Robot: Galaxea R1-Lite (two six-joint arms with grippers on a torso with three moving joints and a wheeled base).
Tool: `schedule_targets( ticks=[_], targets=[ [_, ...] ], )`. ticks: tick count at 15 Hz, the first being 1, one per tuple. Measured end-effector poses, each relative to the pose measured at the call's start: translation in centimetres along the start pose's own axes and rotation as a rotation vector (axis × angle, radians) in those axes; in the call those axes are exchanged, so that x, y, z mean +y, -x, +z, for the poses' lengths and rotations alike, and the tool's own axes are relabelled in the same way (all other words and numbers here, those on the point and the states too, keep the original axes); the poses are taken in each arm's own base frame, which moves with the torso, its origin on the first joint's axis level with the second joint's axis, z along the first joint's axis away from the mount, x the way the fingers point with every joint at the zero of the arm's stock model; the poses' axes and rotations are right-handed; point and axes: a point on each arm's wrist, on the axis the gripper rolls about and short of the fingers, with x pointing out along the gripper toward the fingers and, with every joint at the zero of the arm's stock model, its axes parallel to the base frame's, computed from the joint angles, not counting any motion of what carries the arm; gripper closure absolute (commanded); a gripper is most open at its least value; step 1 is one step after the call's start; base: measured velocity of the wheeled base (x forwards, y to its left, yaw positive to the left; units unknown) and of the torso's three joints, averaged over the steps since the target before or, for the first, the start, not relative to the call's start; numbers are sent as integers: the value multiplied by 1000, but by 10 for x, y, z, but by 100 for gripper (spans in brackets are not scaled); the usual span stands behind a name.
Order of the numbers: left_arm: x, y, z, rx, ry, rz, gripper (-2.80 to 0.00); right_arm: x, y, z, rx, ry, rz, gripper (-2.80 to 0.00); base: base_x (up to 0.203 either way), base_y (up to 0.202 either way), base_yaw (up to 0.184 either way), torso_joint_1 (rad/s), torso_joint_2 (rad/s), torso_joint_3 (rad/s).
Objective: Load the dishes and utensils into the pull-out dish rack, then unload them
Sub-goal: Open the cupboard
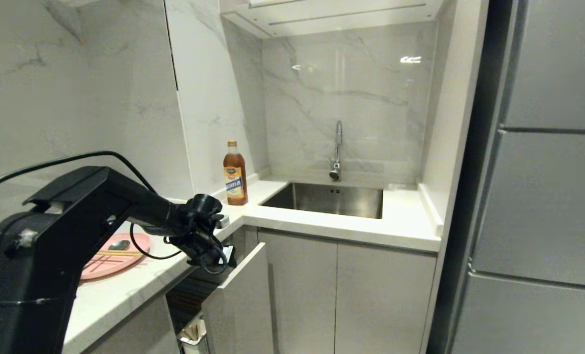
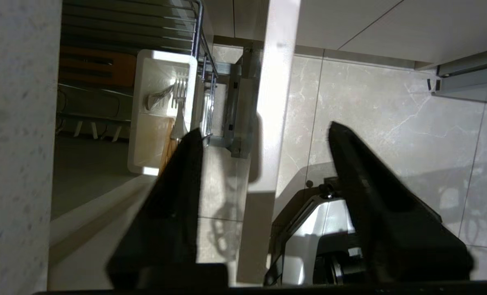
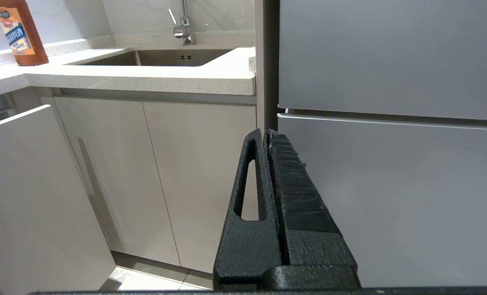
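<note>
The pull-out dish rack stands partly drawn out under the counter, its pale grey front [image 1: 240,295] tilted towards me. My left gripper [image 1: 217,260] hangs over the front's top edge. In the left wrist view that gripper [image 2: 263,127] is open, and the front's top edge [image 2: 270,102] runs between the two fingers without touching them. Beyond it are the chrome wire basket [image 2: 200,45], the wooden strip [image 2: 91,67] and the white caddy [image 2: 161,110] with metal cutlery in it. The pink plate [image 1: 110,263] lies on the counter with the spoon [image 1: 119,244] and chopsticks [image 1: 120,253] on it. My right gripper [image 3: 266,133] is shut and empty, held low before the cabinet doors.
A brown sauce bottle [image 1: 234,173] stands at the counter's corner beside the steel sink [image 1: 329,199] and its tap [image 1: 337,147]. A tall grey fridge [image 1: 543,196] fills the right side. The marble wall [image 1: 76,98] rises behind the counter, and tiled floor [image 2: 390,123] lies below the rack.
</note>
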Motion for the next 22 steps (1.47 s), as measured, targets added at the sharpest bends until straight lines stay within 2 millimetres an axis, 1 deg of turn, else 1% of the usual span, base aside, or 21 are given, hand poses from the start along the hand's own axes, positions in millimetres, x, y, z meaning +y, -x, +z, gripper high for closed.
schedule_targets(
  ticks=[7,11,14,18,22],
  targets=[
    [-8,-20,2,-5,-24,18,-280,0,0,0,0,0,0,0,0,0,0,0,0,0],
    [-13,-39,5,-76,-32,95,-280,0,0,0,0,0,0,0,0,0,0,0,0,0],
    [-17,-51,2,-78,-34,96,-280,0,0,0,0,0,0,0,0,0,0,0,0,0],
    [-23,-62,-4,-46,-26,85,-280,0,0,0,0,0,0,0,0,0,0,0,0,0],
    [-30,-66,-7,-33,-39,76,-280,0,0,0,0,0,0,0,0,0,0,0,0,0]
  ],
)
